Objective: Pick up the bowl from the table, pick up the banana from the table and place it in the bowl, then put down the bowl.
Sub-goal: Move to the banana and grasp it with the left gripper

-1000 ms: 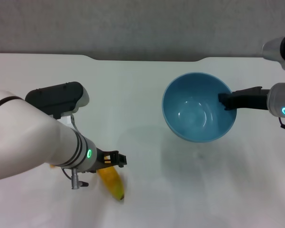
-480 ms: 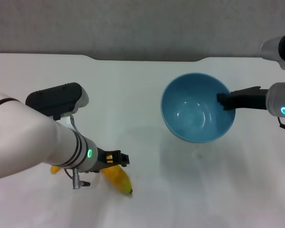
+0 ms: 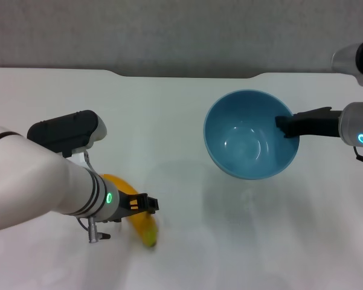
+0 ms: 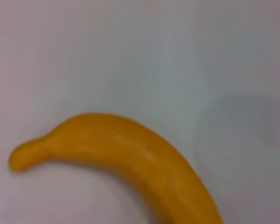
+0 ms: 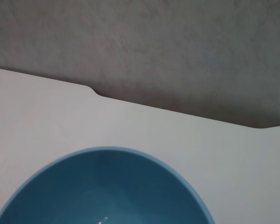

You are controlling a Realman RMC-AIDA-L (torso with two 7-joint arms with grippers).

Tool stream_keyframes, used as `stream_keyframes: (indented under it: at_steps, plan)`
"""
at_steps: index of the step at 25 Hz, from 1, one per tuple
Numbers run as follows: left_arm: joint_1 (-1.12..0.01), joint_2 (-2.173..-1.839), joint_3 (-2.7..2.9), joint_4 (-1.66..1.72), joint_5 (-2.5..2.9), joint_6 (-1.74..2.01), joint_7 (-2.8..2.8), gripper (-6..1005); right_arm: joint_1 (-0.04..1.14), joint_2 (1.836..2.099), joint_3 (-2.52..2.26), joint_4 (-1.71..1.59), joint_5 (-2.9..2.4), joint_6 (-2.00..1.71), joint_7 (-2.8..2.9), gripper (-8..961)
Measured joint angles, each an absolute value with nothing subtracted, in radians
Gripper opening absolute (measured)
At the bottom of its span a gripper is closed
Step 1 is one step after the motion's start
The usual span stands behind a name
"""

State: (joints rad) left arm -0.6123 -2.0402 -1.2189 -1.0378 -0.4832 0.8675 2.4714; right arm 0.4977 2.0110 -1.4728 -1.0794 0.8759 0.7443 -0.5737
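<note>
Head view: left claw low over banana; right claw grips bowl rim.

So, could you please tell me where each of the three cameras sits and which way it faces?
Head view: on the robot's head, looking forward and down at the plain white table; both arms show, the left end effector at the curved yellow-orange banana, the right end effector on the round light-blue glossy bowl.
Left wrist view: looks down at the banana; no robot parts show.
Right wrist view: looks across the bowl toward the grey wall; no robot parts show.
Shared: each wrist view shares its object with the head view.
</note>
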Motion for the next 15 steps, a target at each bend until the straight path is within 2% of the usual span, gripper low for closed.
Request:
stream_keyframes:
  at_steps: [15]
  plan:
    - [-0.611,-2.037,-1.219,-1.032,-0.427,0.870,2.491,790,0.493,2.011,-1.470,-1.080,0.876,0.746,-0.574,54]
